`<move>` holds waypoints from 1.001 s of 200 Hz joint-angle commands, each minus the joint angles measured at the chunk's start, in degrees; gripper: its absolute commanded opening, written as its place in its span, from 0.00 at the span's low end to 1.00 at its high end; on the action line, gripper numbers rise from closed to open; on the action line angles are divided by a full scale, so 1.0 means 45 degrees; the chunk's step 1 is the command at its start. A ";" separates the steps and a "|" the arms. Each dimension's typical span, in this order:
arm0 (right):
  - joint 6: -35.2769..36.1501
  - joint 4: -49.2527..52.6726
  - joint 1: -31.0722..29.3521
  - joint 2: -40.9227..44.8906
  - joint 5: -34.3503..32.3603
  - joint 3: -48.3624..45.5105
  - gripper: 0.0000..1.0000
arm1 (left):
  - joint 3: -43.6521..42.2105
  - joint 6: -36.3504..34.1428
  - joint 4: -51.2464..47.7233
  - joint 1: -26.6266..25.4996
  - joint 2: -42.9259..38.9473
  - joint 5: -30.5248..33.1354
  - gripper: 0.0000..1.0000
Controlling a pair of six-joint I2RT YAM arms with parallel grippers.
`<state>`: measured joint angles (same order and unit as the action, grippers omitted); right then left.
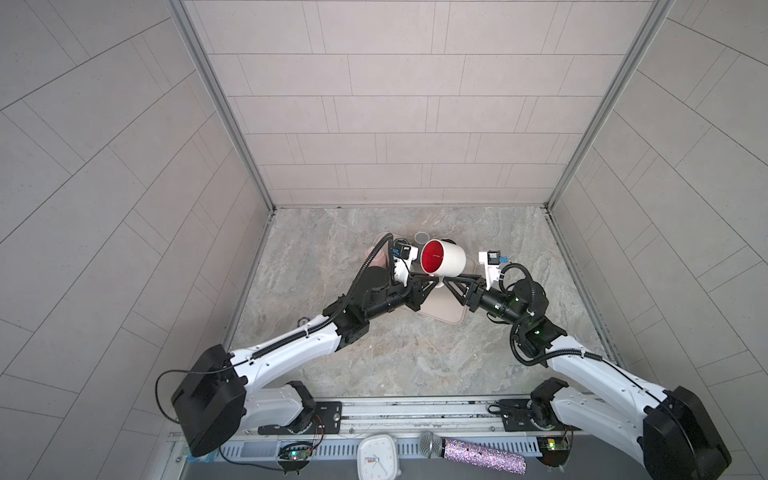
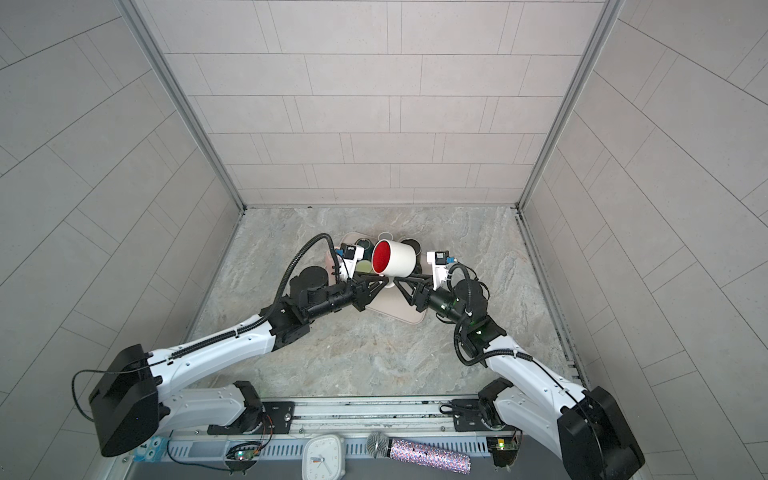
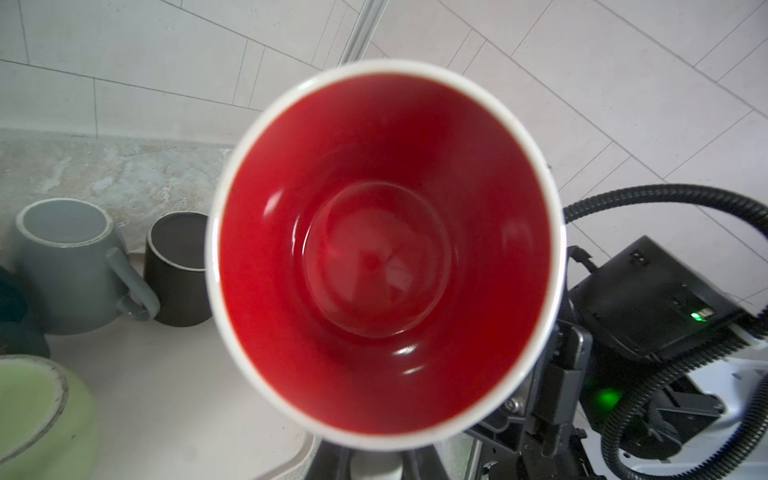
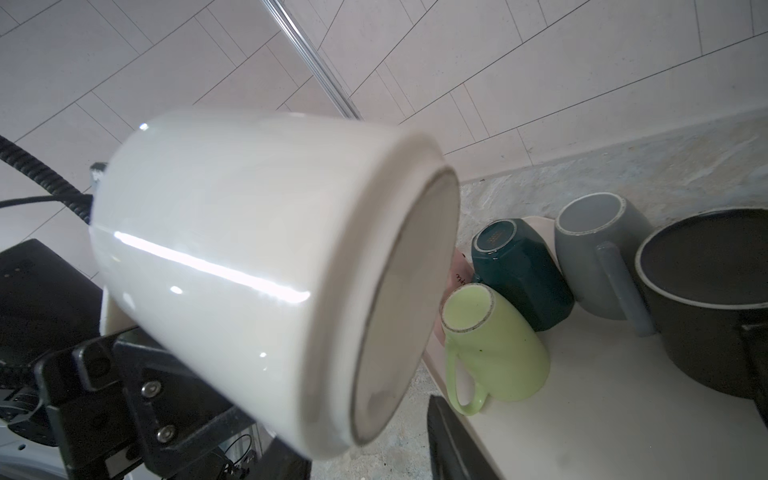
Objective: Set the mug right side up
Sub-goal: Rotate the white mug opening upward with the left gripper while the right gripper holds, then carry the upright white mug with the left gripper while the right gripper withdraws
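The white mug (image 1: 446, 259) is up in the air above the beige tray (image 1: 451, 318), lying on its side. Its red mouth faces the left arm and its flat base points at the right arm. That puts it halfway between upside down and upright, by my reading.

The left gripper (image 1: 432, 284) is closed nearly all the way on the mug's handle (image 3: 376, 467), which hangs underneath. A grip on the handle makes sense here, since it leaves the round body free and lets a wrist roll swing the mouth upward.

The right gripper (image 1: 448, 283) sits just beside it under the mug, almost nose to nose. In the right wrist view its jaws stand apart with nothing between them, so the left arm alone seems to carry the load.

Down on the tray the grey mug (image 4: 594, 257), teal mug (image 4: 519, 270), green mug (image 4: 494, 345) and dark mug (image 4: 706, 299) stand crowded together with their bases up. That probably explains the height, because it leaves room to turn without clipping them.

What remains, I'd say, is the last quarter turn and a landing on a free spot of tray or tabletop (image 1: 374, 353).
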<state>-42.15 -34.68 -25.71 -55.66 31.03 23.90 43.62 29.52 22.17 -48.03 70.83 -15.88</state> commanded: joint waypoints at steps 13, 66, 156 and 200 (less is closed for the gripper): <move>0.0395 0.0219 0.0089 0.0414 -0.0711 -0.0077 0.48 | 0.0755 -0.0885 -0.0967 -0.0132 -0.0410 0.1033 0.00; 0.1078 0.1703 0.0092 0.1188 -0.1296 0.0033 0.63 | 0.1264 -0.1612 -0.2699 -0.0114 -0.0466 0.2144 0.00; 0.2860 0.6225 0.0146 0.4004 -0.3884 0.0188 0.84 | 0.1849 -0.2042 -0.3973 -0.0094 0.0282 0.2481 0.00; 0.2937 0.7055 0.0285 0.4645 -0.4449 0.0018 0.87 | 0.1995 -0.2514 -0.4963 -0.0108 0.0445 0.3132 0.00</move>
<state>-30.20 -6.98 -24.93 -36.18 14.02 23.94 49.58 20.27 -1.26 -48.31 72.99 -4.10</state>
